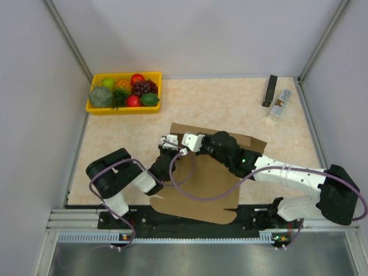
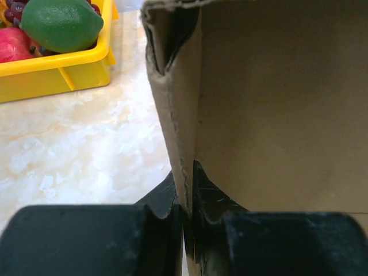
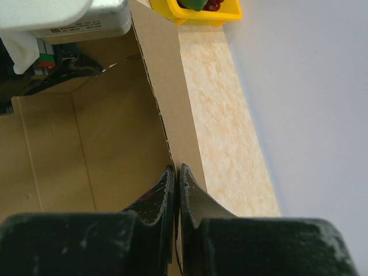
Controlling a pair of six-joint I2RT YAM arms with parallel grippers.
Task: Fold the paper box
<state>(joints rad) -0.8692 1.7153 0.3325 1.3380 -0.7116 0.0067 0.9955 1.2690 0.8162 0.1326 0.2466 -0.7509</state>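
Observation:
The paper box (image 1: 201,184) is a brown cardboard sheet lying in the table's middle, with its far wall folded up. My left gripper (image 1: 171,142) is shut on the box's raised left side wall (image 2: 178,115), whose edge runs between the jaws. My right gripper (image 1: 192,141) is shut on the raised far wall (image 3: 167,86), pinching its perforated edge. The two grippers sit close together at the box's far left corner. The left arm's white wrist (image 3: 63,20) shows in the right wrist view.
A yellow tray of fruit (image 1: 125,92) stands at the far left; it also shows in the left wrist view (image 2: 52,63). A black bar (image 1: 269,90) and a small white item (image 1: 279,106) lie at the far right. Grey walls enclose the table.

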